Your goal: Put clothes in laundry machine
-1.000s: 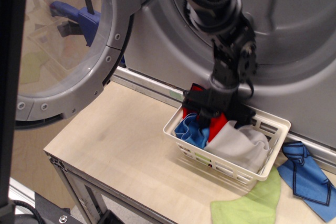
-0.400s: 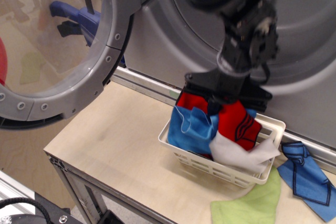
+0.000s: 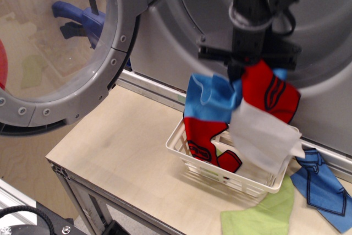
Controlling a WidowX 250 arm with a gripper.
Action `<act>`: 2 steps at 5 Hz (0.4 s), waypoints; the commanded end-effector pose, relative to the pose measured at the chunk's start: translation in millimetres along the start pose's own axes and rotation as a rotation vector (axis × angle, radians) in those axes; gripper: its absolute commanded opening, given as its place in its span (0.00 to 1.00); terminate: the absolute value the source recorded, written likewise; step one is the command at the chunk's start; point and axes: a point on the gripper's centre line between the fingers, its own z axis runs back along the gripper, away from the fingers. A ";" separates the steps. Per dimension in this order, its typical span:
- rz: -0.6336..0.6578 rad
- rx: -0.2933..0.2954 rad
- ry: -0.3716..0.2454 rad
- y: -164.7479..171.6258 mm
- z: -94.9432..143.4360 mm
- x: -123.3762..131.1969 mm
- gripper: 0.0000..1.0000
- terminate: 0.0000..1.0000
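Observation:
My black gripper (image 3: 237, 71) is shut on a bunch of clothes and holds it in the air above the white lattice basket (image 3: 190, 158). The bunch holds a bright blue piece (image 3: 209, 100), red pieces with black print (image 3: 269, 96) and a white-grey piece (image 3: 261, 138), all hanging down. The lowest red piece (image 3: 206, 138) still reaches into the basket. The grey laundry machine (image 3: 181, 42) stands right behind, with its round drum opening (image 3: 324, 26) behind my arm and its clear porthole door (image 3: 60, 48) swung open at the left.
The basket stands on a light wooden table (image 3: 121, 147) in front of the machine. A green cloth (image 3: 264, 213) and a blue cloth with dark stitching (image 3: 322, 188) lie on the table to the right of the basket. The table's front edge is near.
My gripper has risen from inside the basket, lifting the blue, red and white-grey clothes up and slightly right, toward the drum opening. The basket shifted slightly.

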 end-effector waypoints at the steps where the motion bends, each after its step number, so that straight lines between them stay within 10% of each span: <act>1: 0.042 -0.094 -0.153 -9.8 20.2 65.3 0.00 0.00; 2: 0.037 -0.094 -0.224 -16.6 15.9 89.2 0.00 0.00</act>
